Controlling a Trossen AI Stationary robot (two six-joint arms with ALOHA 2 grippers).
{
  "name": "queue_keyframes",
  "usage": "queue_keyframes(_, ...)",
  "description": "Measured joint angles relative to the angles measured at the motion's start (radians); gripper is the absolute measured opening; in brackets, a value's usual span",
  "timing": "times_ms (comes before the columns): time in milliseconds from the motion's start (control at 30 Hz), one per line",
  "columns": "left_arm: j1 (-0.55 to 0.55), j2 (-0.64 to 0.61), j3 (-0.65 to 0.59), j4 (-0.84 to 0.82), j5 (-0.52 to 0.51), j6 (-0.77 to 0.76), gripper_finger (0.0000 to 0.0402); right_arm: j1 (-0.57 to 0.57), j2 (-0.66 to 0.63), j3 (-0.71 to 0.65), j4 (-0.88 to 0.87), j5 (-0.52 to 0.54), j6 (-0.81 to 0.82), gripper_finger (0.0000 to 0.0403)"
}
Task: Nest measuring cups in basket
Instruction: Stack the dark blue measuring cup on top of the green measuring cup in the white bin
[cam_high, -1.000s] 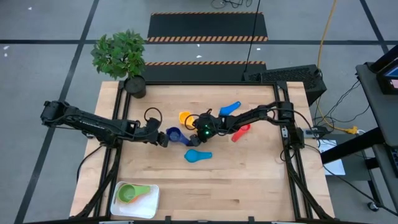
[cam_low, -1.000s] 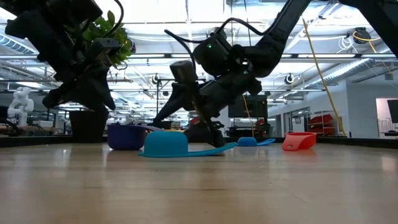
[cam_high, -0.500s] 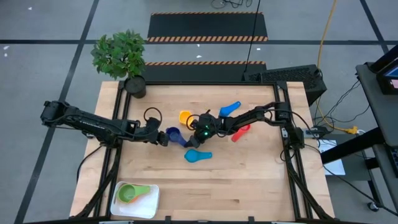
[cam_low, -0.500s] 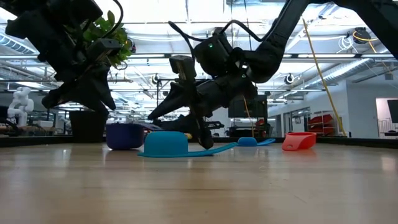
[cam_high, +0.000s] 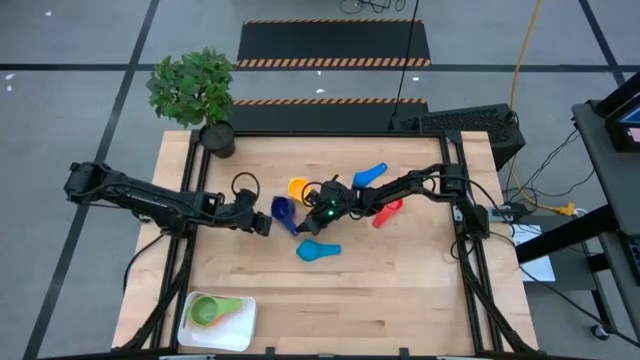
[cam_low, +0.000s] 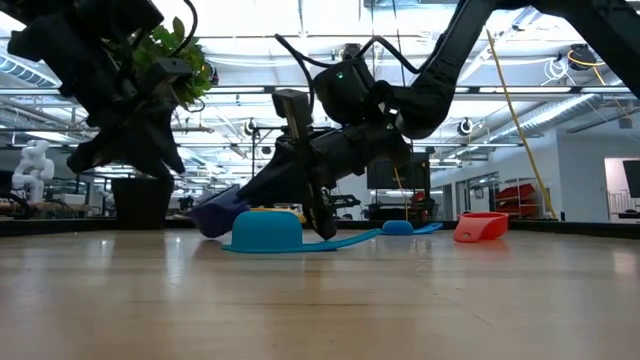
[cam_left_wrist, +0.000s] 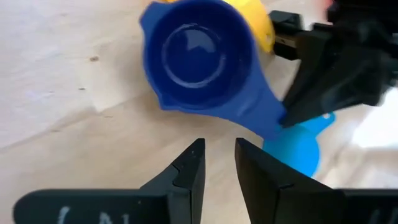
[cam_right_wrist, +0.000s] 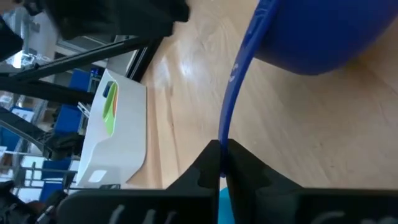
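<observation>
The dark blue measuring cup (cam_high: 284, 209) lies tipped near the table's middle, my right gripper (cam_high: 303, 223) shut on its handle. Just left of it, my left gripper (cam_left_wrist: 217, 157) stands open with nothing between its fingers, pointing at the cup's bowl (cam_left_wrist: 198, 53). A yellow cup (cam_high: 298, 188) sits right behind the dark blue one. A light blue cup (cam_high: 318, 250) lies bowl-down nearer the front. A blue cup (cam_high: 370, 176) and a red cup (cam_high: 387, 211) lie by the right arm. The white basket (cam_high: 240, 326) at the near left corner holds a green cup (cam_high: 207, 311). My right gripper pinches the dark blue cup's flat handle (cam_right_wrist: 225, 134) between its two fingers, near its free end. The handle shows edge-on between the fingertips. The fingers come from the table's right, slanting slightly down, across the handle. The bowl (cam_low: 215, 214) is tipped up on one side, its low edge close to the table.
A potted plant (cam_high: 198, 92) stands at the far left corner. A black cable loop (cam_high: 244, 185) lies behind the left gripper. Bare wood stretches across the near half of the table between the light blue cup and the basket.
My right gripper has shut on the dark blue cup's handle and tipped its wrist. The cup, which stood upright on the table, is now tilted with its bowl shifted slightly toward the far edge.
</observation>
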Motion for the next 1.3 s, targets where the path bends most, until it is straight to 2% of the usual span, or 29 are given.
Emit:
queue_keyframes(300,0.0,-0.162,0.0,-0.05,0.013,0.02,0.009,0.063,-0.004,0.0,0.007,0.001,0.048,0.0001)
queue_keyframes(567,-0.017,-0.362,0.001,-0.111,0.066,-0.021,0.009,0.132,-0.095,0.0,-0.033,0.032,0.045,0.0001)
queue_keyframes(700,-0.05,-0.458,0.025,-0.113,0.021,-0.041,0.009,0.154,-0.161,0.0,-0.1,0.029,0.038,0.0)
queue_keyframes(867,-0.076,-0.524,0.095,-0.11,-0.031,0.015,0.0094,0.193,-0.229,0.0,-0.16,0.007,0.046,0.0)
queue_keyframes(933,-0.082,-0.531,0.125,-0.11,-0.015,0.041,0.0101,0.217,-0.248,0.0,-0.158,0.008,0.069,0.0)
queue_keyframes(1067,-0.103,-0.534,0.165,-0.109,0.057,0.097,0.0131,0.274,-0.27,0.001,-0.144,0.075,0.127,0.0)
queue_keyframes(1200,-0.138,-0.534,0.176,-0.109,0.117,0.142,0.0176,0.341,-0.27,0.001,-0.12,0.106,0.187,0.0)
queue_keyframes(1300,-0.164,-0.534,0.176,-0.108,0.216,0.128,0.0218,0.386,-0.27,0.001,-0.1,0.108,0.243,0.0)
